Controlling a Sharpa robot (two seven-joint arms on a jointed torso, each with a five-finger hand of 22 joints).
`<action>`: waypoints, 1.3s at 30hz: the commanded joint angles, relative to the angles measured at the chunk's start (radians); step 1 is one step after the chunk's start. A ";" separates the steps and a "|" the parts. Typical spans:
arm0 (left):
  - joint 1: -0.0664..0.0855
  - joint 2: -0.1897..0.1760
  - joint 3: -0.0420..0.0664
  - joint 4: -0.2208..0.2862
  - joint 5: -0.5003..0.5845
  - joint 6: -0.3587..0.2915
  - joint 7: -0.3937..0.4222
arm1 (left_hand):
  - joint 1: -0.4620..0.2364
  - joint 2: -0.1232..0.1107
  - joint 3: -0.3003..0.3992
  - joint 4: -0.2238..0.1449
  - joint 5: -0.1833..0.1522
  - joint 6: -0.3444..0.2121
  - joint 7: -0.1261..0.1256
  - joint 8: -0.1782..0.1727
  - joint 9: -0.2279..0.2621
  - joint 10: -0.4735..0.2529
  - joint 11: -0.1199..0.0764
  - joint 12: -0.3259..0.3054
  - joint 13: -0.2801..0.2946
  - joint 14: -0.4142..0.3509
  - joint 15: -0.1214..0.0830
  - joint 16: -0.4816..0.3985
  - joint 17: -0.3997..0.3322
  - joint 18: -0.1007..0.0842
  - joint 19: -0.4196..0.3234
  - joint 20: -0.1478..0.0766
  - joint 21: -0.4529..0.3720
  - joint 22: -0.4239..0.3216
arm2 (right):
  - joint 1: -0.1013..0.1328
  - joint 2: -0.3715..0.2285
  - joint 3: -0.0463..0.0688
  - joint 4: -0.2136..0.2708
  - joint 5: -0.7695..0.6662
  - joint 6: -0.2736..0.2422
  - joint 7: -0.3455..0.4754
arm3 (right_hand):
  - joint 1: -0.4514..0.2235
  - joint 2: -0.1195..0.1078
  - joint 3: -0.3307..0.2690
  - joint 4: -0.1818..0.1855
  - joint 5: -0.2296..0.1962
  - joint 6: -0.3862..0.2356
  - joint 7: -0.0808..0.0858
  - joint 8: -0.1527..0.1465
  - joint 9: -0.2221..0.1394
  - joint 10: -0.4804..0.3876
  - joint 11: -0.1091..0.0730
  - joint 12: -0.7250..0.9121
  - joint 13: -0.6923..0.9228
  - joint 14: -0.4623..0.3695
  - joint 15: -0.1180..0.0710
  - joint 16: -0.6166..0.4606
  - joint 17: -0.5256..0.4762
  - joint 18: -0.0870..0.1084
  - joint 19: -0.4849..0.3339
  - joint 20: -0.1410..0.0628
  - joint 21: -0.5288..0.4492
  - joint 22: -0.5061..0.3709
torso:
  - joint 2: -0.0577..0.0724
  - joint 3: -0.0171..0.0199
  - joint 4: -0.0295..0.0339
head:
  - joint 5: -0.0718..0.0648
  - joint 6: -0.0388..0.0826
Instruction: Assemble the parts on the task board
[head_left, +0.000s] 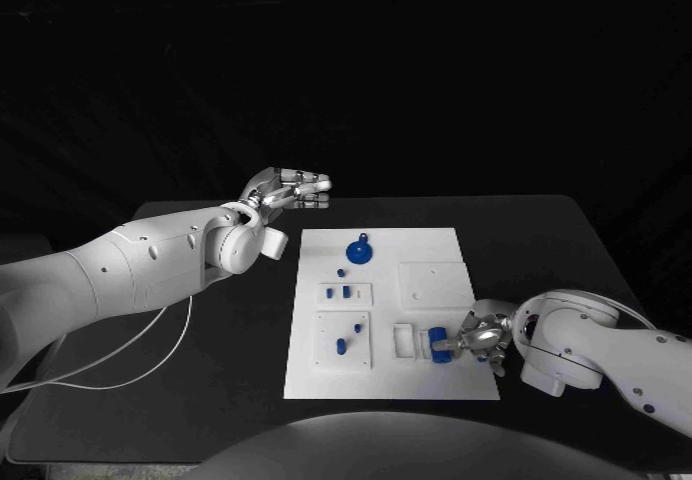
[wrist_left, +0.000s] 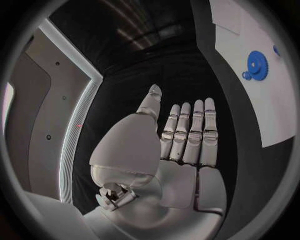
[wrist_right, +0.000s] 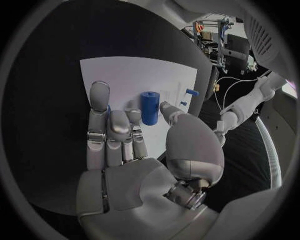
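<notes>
The white task board lies mid-table. A blue gear sits at its far end, and small blue pegs stand in the raised white blocks on its left side. My right hand hovers above the board's near right edge. Below it lies a blue cylinder, just beside a white slot block. My left hand hovers off the board's far left corner, fingers straight and together, holding nothing.
A white square plate lies on the board's right half. A thin white cable loops over the black table under my left arm. Bare black table lies to the right of the board.
</notes>
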 joint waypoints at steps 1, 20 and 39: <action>0.000 0.002 0.001 0.003 -0.002 0.017 0.010 | -0.005 0.000 0.003 0.005 0.003 -0.001 0.005 0.000 0.000 -0.002 0.004 -0.001 0.001 -0.006 0.003 -0.001 -0.001 -0.013 -0.006 0.001 0.001 0.000 | -0.002 0.011 -0.002 -0.009 -0.017 -0.051 -0.028 | 0.009 -0.006 -0.016 0.013 -0.006 -0.008 0.000 -0.002 0.001 -0.002 0.004 -0.007 -0.002 0.010 0.000 -0.005 0.002 0.014 0.034 0.004 -0.006 0.002 | 0.000 -0.0009 0.0007 | 0.003 0.000; 0.000 0.001 0.000 0.001 -0.001 0.028 -0.004 | -0.006 0.002 0.001 0.006 0.003 -0.004 0.011 0.000 0.000 -0.003 0.010 0.000 0.001 -0.009 0.006 -0.001 -0.001 -0.012 -0.006 0.002 0.000 0.000 | -0.003 0.053 -0.023 -0.048 -0.043 -0.062 -0.028 | 0.042 -0.003 0.049 -0.046 -0.004 -0.007 0.001 -0.002 0.018 0.001 0.004 -0.015 0.005 0.014 0.000 -0.016 0.013 0.014 0.036 0.005 -0.017 0.019 | 0.000 -0.0028 0.0007 | 0.009 0.000; -0.001 0.003 0.000 -0.007 -0.001 0.029 -0.011 | -0.002 0.005 0.002 0.004 0.004 -0.005 0.014 0.000 0.000 -0.003 0.012 -0.001 0.000 -0.009 0.008 -0.001 -0.001 -0.011 -0.006 0.003 0.000 0.000 | -0.003 0.053 -0.052 -0.045 -0.057 -0.104 -0.024 | 0.117 0.062 0.065 -0.328 0.366 0.022 -0.005 -0.004 -0.002 -0.002 -0.004 -0.007 0.003 0.014 -0.003 -0.010 0.010 0.011 0.037 0.004 -0.008 0.043 | 0.000 -0.0023 -0.0006 | 0.008 0.000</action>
